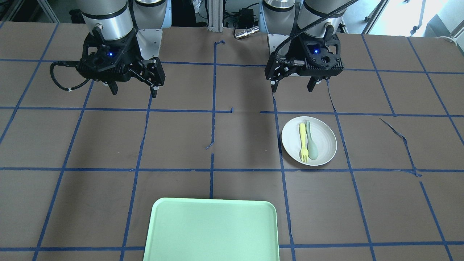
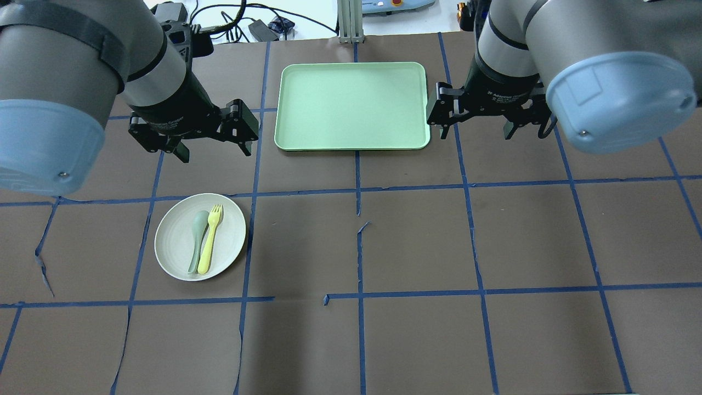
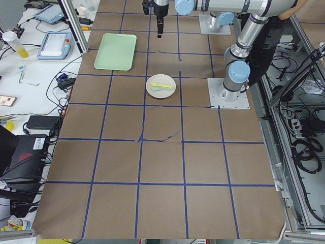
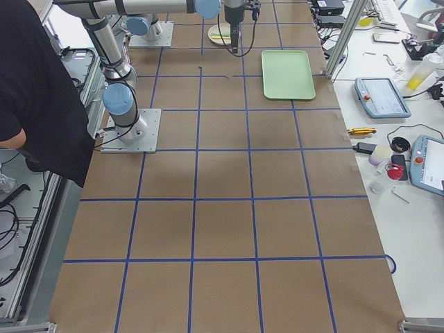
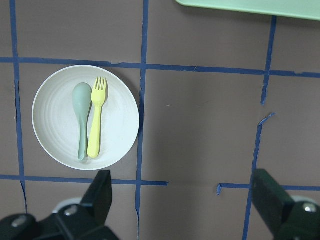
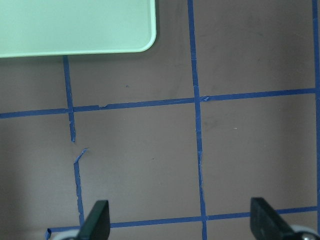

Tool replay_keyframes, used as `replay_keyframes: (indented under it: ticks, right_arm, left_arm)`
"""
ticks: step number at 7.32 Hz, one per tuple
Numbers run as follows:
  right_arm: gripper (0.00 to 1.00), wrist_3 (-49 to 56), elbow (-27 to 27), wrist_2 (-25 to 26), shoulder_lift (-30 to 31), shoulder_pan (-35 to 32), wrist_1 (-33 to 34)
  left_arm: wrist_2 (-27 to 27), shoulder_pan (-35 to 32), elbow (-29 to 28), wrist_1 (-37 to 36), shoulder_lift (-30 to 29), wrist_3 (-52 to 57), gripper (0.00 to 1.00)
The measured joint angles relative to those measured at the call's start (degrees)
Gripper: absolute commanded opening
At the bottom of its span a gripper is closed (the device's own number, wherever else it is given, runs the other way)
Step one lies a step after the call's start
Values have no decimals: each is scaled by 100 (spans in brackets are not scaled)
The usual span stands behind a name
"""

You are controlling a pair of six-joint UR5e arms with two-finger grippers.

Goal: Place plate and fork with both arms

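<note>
The white plate [image 2: 174, 241] sits on the table on my left side; it also shows in the front view [image 1: 326, 139] and the left wrist view [image 5: 55, 117]. The yellow fork [image 2: 210, 239] [image 1: 303, 142] [image 5: 95, 120] lies in the plate, beside a grey-green spoon [image 2: 196, 239] [image 5: 81, 120]. My left gripper [image 2: 215, 152] [image 1: 293, 88] [image 5: 185, 200] is open and empty, above the table just right of the plate. My right gripper [image 2: 476, 133] [image 1: 134, 92] [image 6: 181, 220] is open and empty, above the table, nearer to me than the tray.
A mint-green rectangular tray [image 2: 351, 104] [image 1: 212, 232] lies at the far middle of the table, with nothing in it; its corner shows in the right wrist view [image 6: 75, 25]. Brown table paper carries a blue tape grid, torn in places.
</note>
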State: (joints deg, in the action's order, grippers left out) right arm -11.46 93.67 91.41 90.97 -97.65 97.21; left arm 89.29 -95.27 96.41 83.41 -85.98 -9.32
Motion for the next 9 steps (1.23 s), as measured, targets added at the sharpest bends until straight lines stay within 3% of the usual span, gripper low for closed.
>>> replay_keyframes:
  ticks: [5,9]
  right_arm:
    - [100,30,-22,28,0,30,-26]
    - [100,91,-214,88,0,82,-636]
  left_arm:
    - [1,0,7,0,-24,3,100]
    - [1,0,12,0,-36,8,100]
